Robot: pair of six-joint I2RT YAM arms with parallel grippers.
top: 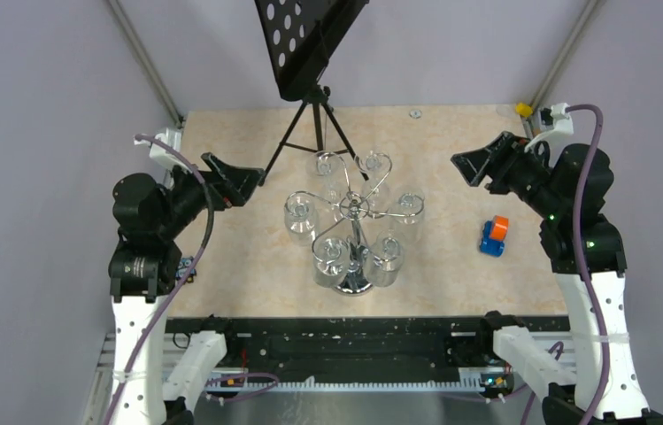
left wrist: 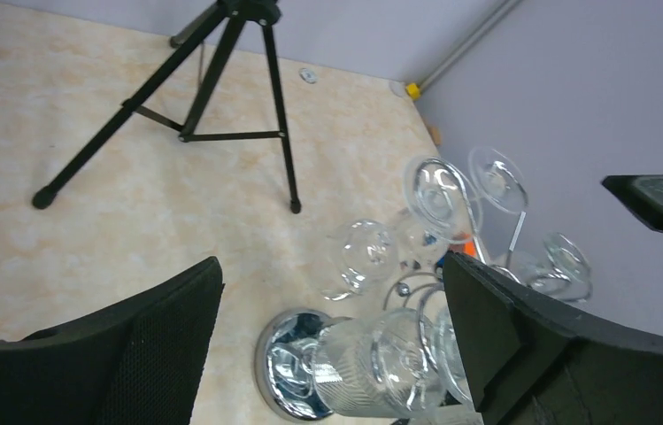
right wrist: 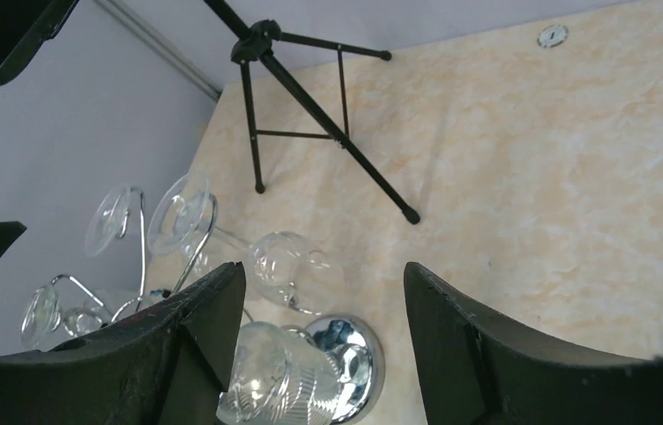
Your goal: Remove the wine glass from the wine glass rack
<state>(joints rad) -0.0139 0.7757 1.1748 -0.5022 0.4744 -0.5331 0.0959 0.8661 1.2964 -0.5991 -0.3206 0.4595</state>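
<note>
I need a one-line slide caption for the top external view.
Left gripper and right gripper, both open, flank the wine glass rack hung with wine glasses; a black music stand behind.

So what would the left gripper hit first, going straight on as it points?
Most likely the left gripper meets a wine glass hanging on the wine glass rack, with only table between. Depth is unclear; it might pass lower.

Marbled table (top: 239,266), wine glass rack (top: 354,232), tripod (top: 312,124), orange-blue object (top: 493,236)

A robotics lab cell: plain grey walls (top: 44,71) enclose a marbled table (top: 248,292), with an aluminium mounting rail (top: 354,386) at six o'clock.
</note>
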